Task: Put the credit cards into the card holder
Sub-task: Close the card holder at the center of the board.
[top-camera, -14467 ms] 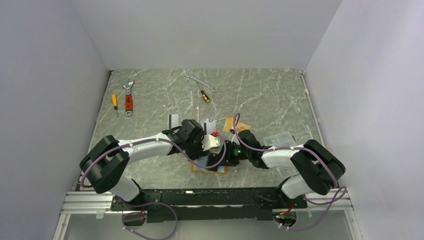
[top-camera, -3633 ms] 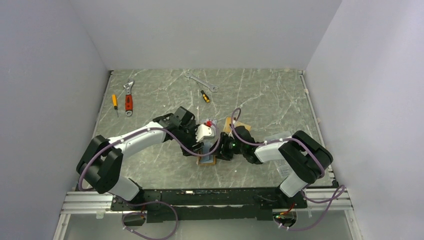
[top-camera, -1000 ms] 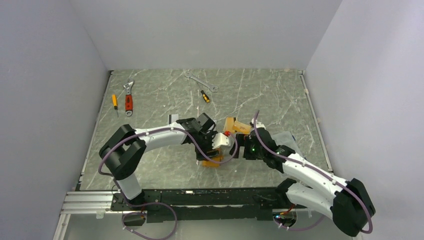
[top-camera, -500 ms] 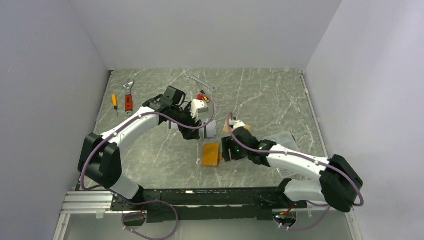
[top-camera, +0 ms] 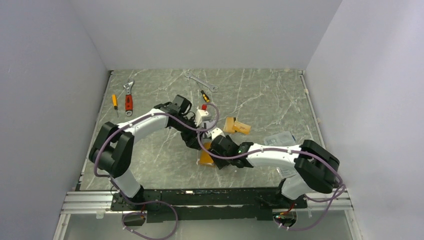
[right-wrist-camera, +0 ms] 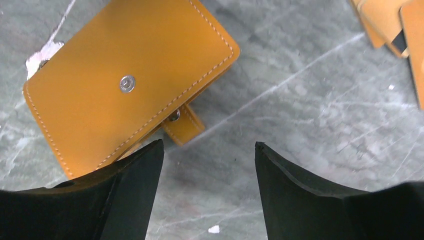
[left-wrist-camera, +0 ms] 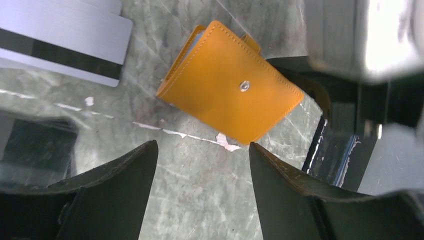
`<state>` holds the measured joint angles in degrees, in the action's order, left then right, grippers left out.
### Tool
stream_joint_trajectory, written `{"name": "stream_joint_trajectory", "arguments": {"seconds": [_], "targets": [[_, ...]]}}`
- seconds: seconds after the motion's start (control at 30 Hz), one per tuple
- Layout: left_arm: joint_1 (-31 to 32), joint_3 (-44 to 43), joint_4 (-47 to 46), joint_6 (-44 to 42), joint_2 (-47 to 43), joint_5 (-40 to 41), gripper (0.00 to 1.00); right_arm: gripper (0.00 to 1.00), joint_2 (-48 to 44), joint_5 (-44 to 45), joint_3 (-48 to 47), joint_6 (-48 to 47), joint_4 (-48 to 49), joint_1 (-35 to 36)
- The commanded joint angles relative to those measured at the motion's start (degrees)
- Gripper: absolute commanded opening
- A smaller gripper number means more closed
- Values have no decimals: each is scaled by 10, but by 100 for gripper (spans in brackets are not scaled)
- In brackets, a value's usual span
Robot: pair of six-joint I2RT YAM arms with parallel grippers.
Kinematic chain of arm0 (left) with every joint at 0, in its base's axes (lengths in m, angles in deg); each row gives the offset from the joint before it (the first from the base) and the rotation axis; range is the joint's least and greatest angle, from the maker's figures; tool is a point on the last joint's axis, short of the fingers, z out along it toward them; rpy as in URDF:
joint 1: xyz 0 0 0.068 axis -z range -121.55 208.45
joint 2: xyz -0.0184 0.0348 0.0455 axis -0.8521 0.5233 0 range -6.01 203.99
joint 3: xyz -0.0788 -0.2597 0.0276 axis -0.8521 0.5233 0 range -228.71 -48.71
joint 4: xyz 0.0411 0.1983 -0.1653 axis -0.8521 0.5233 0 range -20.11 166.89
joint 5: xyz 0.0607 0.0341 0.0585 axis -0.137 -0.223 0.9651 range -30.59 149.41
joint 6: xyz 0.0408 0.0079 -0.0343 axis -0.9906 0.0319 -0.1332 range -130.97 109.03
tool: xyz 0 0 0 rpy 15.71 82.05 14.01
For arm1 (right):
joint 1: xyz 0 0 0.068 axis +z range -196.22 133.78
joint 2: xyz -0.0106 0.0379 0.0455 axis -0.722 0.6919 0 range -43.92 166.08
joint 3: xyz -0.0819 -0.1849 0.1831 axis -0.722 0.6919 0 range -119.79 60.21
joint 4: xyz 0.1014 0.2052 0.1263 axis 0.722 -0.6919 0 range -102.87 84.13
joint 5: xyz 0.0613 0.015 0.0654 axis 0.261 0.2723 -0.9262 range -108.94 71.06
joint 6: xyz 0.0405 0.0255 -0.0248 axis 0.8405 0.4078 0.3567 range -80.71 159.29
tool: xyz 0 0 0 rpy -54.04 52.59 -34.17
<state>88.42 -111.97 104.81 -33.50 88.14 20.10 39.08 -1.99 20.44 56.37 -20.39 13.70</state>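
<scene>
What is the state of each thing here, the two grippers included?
card holder: folded shut, lying flat
snap tab: unfastened, sticking out past the edge
silver card: lying loose, outside the card holder
left gripper: open, empty
right gripper: open, empty

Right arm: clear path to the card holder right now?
Probably yes. Right gripper hangs open close above the folded card holder, nothing between them; left gripper, also open, crowds the same spot.
</scene>
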Motion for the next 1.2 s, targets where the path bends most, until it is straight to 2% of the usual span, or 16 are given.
{"name": "stream_joint_trajectory", "arguments": {"seconds": [0.0,0.23,0.5,0.7,0.8,0.93,1.17], "targets": [[29,-14,-24,9,24,3,73,69,38,37,-55,-46,21,8],[36,-58,10,-21,84,14,72,65,48,16,-41,-73,90,36],[44,-56,13,-33,94,17,70,59,56,-17,-25,-77,173,70],[23,-53,27,-38,85,-35,71,59,30,-11,58,-34,310,85],[0,-54,43,-42,76,-62,73,60,-7,-5,134,-29,425,85],[-8,-41,36,-46,59,-35,74,61,-27,-7,187,-48,523,86],[-5,-38,33,-47,69,-12,72,56,1,-9,179,-77,536,86]]}}
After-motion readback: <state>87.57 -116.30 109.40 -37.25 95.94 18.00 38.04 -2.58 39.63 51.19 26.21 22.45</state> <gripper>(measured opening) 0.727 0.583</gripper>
